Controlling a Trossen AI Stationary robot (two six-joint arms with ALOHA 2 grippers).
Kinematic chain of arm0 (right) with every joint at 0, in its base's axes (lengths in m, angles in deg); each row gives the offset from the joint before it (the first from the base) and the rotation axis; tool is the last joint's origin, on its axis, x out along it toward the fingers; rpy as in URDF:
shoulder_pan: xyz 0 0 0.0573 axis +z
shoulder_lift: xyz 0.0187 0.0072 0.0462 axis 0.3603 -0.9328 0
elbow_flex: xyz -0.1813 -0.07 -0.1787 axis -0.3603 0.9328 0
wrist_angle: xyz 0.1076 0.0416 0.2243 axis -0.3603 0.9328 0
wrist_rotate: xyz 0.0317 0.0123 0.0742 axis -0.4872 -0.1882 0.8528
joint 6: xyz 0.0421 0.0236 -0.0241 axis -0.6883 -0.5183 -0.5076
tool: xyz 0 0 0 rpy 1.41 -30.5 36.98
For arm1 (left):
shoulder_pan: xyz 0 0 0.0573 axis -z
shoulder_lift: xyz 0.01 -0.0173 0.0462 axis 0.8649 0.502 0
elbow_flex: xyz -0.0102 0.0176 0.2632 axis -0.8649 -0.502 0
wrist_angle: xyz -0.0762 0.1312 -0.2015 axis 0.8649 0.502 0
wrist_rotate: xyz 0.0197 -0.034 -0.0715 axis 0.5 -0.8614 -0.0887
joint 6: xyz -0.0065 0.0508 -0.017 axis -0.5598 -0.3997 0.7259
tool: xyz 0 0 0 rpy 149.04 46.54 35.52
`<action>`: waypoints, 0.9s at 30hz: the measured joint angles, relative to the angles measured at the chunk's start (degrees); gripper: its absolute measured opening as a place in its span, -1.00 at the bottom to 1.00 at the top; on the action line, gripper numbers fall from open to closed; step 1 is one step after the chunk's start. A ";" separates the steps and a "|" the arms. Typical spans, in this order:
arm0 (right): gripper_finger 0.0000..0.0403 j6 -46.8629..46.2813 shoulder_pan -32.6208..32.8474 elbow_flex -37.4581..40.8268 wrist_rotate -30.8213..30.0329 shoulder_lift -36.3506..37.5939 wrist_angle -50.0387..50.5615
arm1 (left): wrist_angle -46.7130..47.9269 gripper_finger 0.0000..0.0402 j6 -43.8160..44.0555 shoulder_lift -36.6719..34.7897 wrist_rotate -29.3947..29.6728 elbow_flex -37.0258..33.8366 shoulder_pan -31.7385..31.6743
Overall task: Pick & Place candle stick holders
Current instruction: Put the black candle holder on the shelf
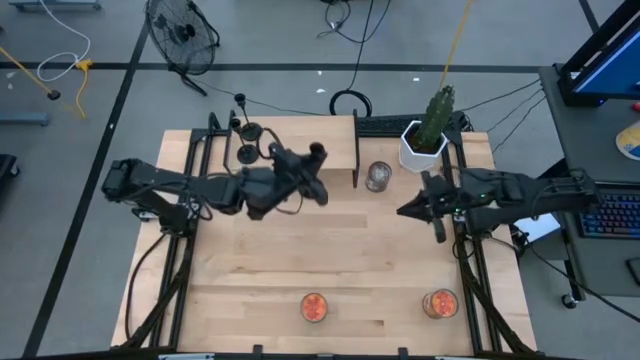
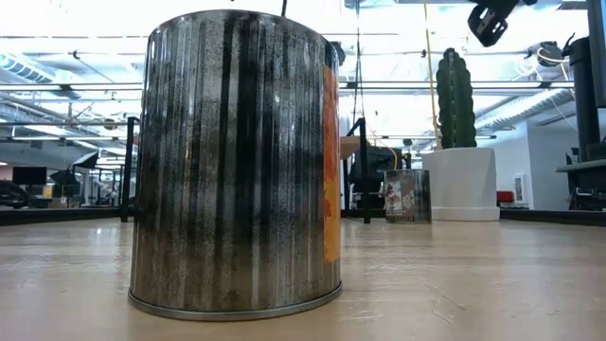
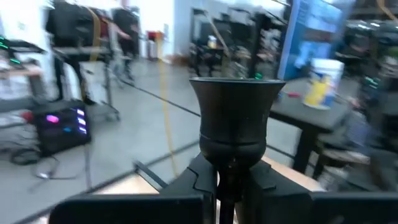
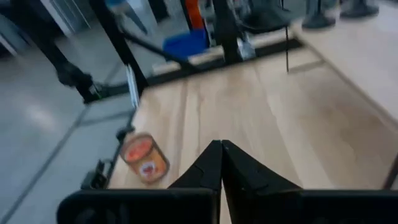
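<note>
Two black candle stick holders (image 1: 247, 142) stand on their disc bases at the table's far left. My left gripper (image 1: 305, 172) is over the table's far middle and is shut on a third black holder (image 3: 236, 115), whose cup top stands above the fingers. This holder's base is hidden. My right gripper (image 1: 405, 212) is shut and empty. It hovers right of centre, near the silvery glass jar (image 1: 378, 177), and it also shows in its own wrist view (image 4: 221, 158). My left gripper pinches the holder's thin stem (image 3: 227, 198) between its two fingers, just below the cup top (image 3: 236, 99). The fingers (image 3: 199, 180) come at it about level, from the table's left side, and lie across the stem. The holder stands upright in the hold.
Two orange-filled jars (image 1: 314, 307) (image 1: 440, 303) stand near the table's front edge; one fills the low view (image 2: 237, 161). A cactus in a white pot (image 1: 425, 138) stands at the far right. A black upright frame (image 1: 356, 150) stands at the far middle.
</note>
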 joint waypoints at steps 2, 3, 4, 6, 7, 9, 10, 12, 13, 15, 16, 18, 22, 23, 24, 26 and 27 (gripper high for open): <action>-1.00 0.02 0.00 2.51 0.19 2.51 -3.65 | -1.87 -0.88 -1.69 0.11 0.19 0.00 -1.80; -1.00 0.00 0.01 3.70 0.29 3.54 -4.39 | -2.83 -0.88 -2.23 0.38 0.32 0.02 -2.74; -1.00 -0.02 0.02 4.68 0.33 4.28 -4.36 | -3.42 -0.88 -2.71 0.51 0.46 0.04 -3.63; -1.00 -0.20 0.00 6.24 0.35 5.56 -4.15 | -3.91 -0.88 -3.69 0.74 1.31 0.02 -5.20; -1.00 -0.49 0.00 6.96 0.35 6.05 -4.24 | -4.56 -0.88 -4.04 1.14 2.31 0.03 -5.96; -1.00 -1.53 0.00 8.09 0.37 6.83 -4.07 | -5.74 -0.88 -4.64 2.00 5.72 0.11 -7.25; -1.00 -2.15 0.00 8.43 0.39 7.05 -4.25 | -5.67 -0.88 -5.02 2.52 7.85 0.05 -7.78; -1.00 -2.96 0.00 8.81 0.39 7.08 -4.14 | -6.87 -0.88 -5.44 4.27 10.84 0.04 -9.08; -1.00 -3.02 0.00 8.84 0.39 7.08 -4.18 | -7.58 -0.88 -5.40 5.15 12.08 0.04 -9.70; -1.00 -3.04 0.00 8.84 0.39 7.04 -4.27 | -7.87 -0.88 -4.18 6.71 13.15 0.02 -10.95; -1.00 -3.04 0.00 8.84 0.40 7.05 -4.20 | -8.80 -0.88 -3.09 7.67 13.37 0.02 -11.53; -1.00 -3.14 0.00 8.84 0.42 7.06 -4.24 | -9.93 -0.88 -1.42 9.39 14.28 0.04 -12.53; -1.00 -5.26 0.00 8.86 0.58 7.06 -3.68 | -11.15 -0.88 -0.33 12.15 19.99 0.02 -13.79; -1.00 -5.82 0.00 8.86 0.60 7.06 -3.47 | -11.26 -0.88 0.13 12.61 22.03 0.02 -14.00; -1.00 -6.29 0.00 8.84 0.60 7.06 -3.05 | -11.28 -0.88 0.51 12.81 23.96 0.02 -14.31; -1.00 -7.08 0.00 8.86 0.61 7.06 -1.69 | -11.49 -0.88 1.12 13.34 28.05 0.02 -15.01; -1.00 -7.53 0.00 8.86 0.62 7.06 -1.39 | -11.36 -0.88 1.65 13.42 29.95 0.02 -15.36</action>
